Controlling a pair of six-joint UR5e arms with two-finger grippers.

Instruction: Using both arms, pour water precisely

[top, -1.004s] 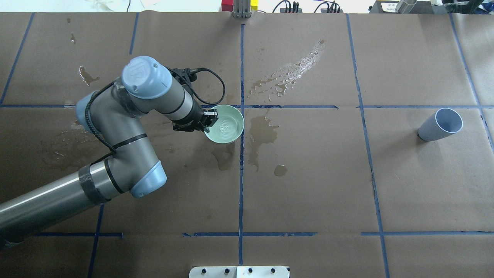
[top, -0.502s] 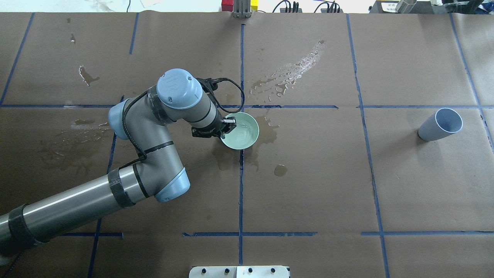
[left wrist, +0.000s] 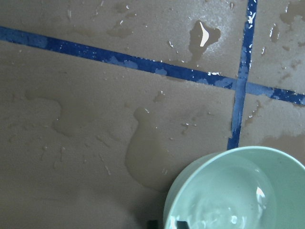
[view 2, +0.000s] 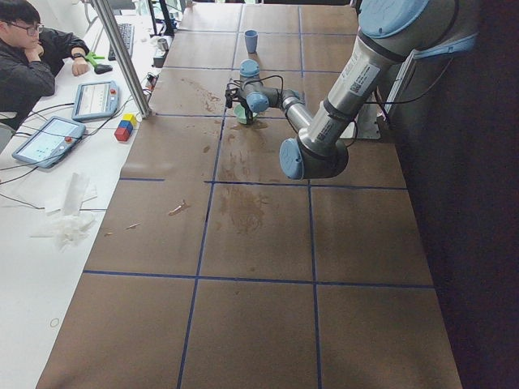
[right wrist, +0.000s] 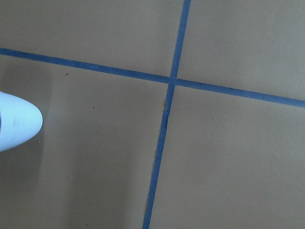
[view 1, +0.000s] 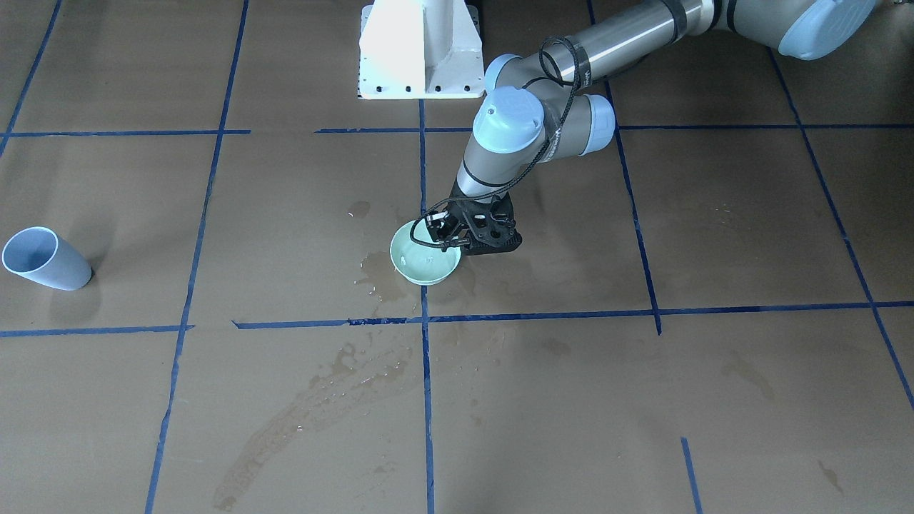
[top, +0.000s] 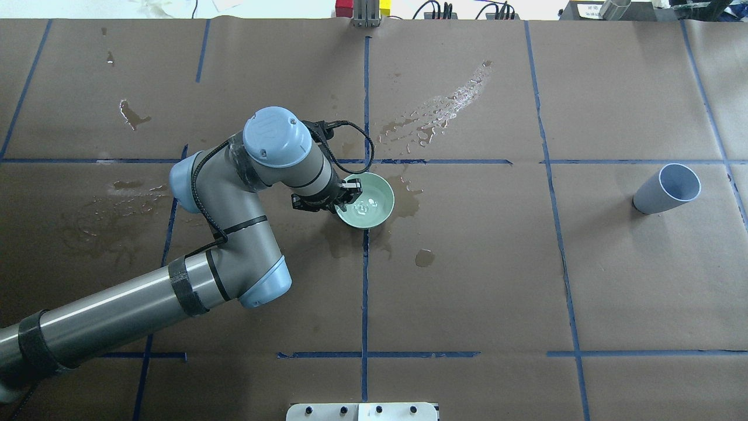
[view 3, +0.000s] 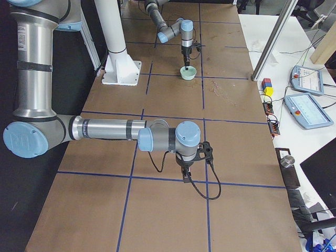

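1. Closest to the robot, a white base plate (top: 362, 411) sits at the edge of the table. The table is covered in brown paper (top: 467, 280) with blue tape lines (top: 364, 292).
2. The right arm (view 3: 105, 128) bends at the robot's right end of the table. The right gripper (view 3: 187, 176) points down, well above the paper. Only the side view shows it, so I cannot tell if its fingers are open or closed.
3. The left arm (top: 117, 304) reaches out from the robot's left to the middle of the table.
4. The left gripper (top: 345, 196) is opening its fingers at the near-left rim of a green bowl (top: 390, 199).
5. The bowl is level, at a blue line, just on the robot's side of where two lines cross. I cannot tell if it touches the paper.
6. The water (top: 367, 204) is inside the bowl. It is clear and shiny, with small ripples.
7. A dark wet patch (top: 403, 199) lies on the paper just beside the bowl.
8. A pale blue cup (top: 666, 188) stands well apart from the bowl, far over on the robot's right.
9. Farther out, a shiny spill (top: 444, 108) runs across the paper.
10. Past the far edge of the table, a person (view 2: 28, 57) sits by two tablets (view 2: 96, 99) and some coloured blocks (view 2: 124, 128).
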